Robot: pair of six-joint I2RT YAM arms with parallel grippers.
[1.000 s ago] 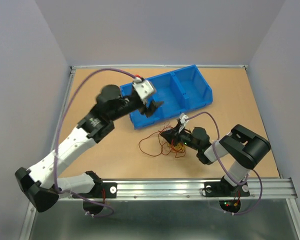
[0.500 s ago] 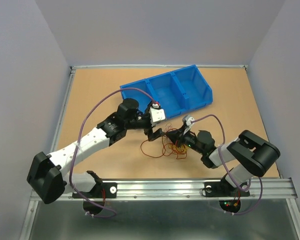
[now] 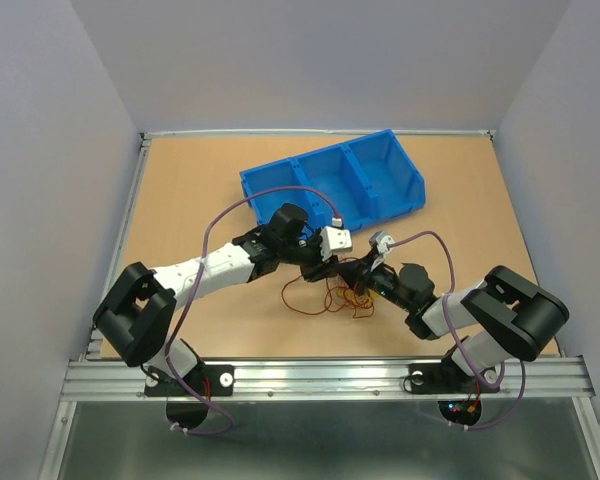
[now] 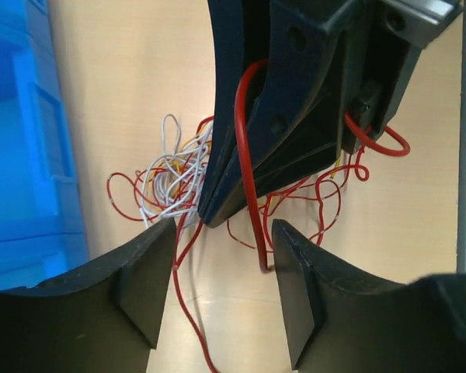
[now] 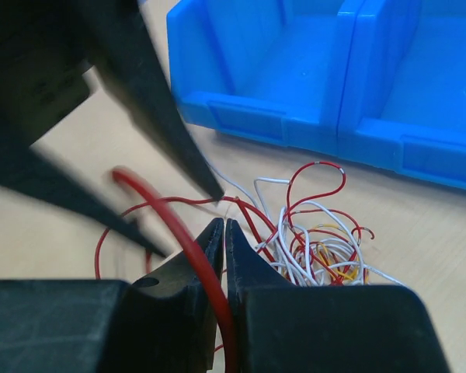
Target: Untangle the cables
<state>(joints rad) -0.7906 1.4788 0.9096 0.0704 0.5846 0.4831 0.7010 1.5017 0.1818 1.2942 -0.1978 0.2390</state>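
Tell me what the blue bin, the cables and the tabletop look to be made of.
The blue bin: likely moulded plastic, smooth with a soft sheen, uniform colour, ribbed rim.
The cables: thin wires in glossy plastic insulation, red, white and yellow; they hold springy curls, so probably metal cores, unseen.
The tabletop: looks like wood or fibreboard, matt tan, no glare.

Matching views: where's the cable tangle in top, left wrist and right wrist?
Top external: cables mid-table, just below the blue bin in the picture.
Left wrist: cables left of centre; blue bin along the left edge.
Right wrist: cables lower right of centre; blue bin across the top.
Shared landmark: the blue bin.
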